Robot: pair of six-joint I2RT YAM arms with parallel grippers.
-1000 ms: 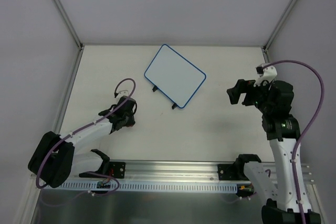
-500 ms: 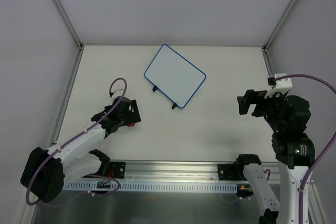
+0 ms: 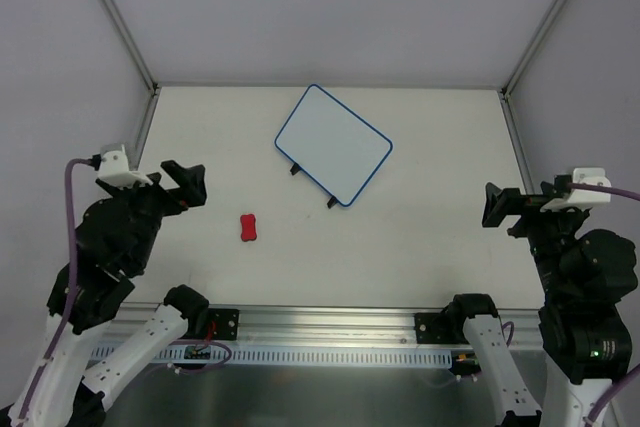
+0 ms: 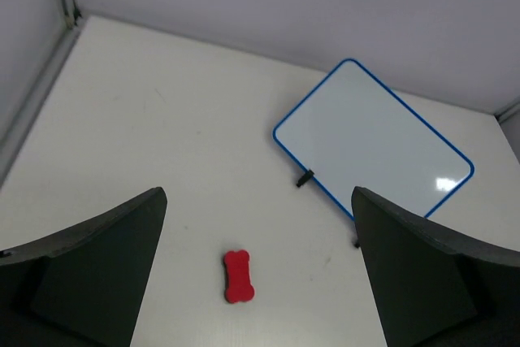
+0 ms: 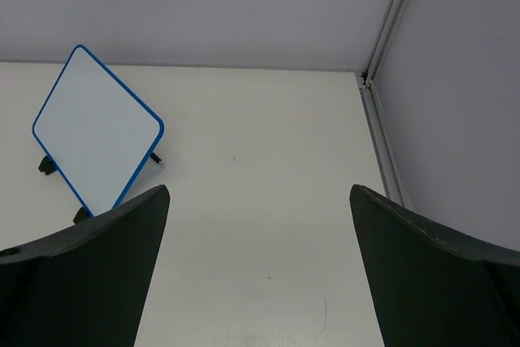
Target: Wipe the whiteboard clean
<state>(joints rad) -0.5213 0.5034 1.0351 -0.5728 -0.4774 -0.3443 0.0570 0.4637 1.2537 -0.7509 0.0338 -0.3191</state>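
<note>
1. Rail [image 3: 330, 323]: slotted metal strip along the table's near edge, nearer than the whiteboard. Both arm bases are bolted to it. The lower links of both arms are cut off by the bottom of the overhead view.

2. Left gripper [image 3: 183, 185]: raised, well to the left of the whiteboard and nearer. Jaws stand wide with nothing between them. In its wrist view [image 4: 256, 197] only the two dark finger ends show, and the rest is out of frame.

3. Right gripper [image 3: 503, 209]: raised, well to the right of the whiteboard and nearer. Jaws stand wide and hold nothing. The wrist view [image 5: 260, 193] crops the fingers the same way.

4. Red eraser [image 3: 248, 227]: small bone-shaped block lying flat on the table [image 3: 430, 137], apart from the whiteboard, off its near left. Any markings are too small to make out.

5. Whiteboard [image 3: 332, 144]: blue-framed, set cornerwise on the table's far half near the middle, touched by neither gripper. Its face reads plain white with one glare spot in the left wrist view [image 4: 374, 140]. Two black feet [image 3: 294, 169] jut from its near-left edge. In the right wrist view [image 5: 97, 136] its near corner ends just above a finger.

6. Back wall [image 3: 320, 7]: plain grey, beyond the whiteboard.
</note>
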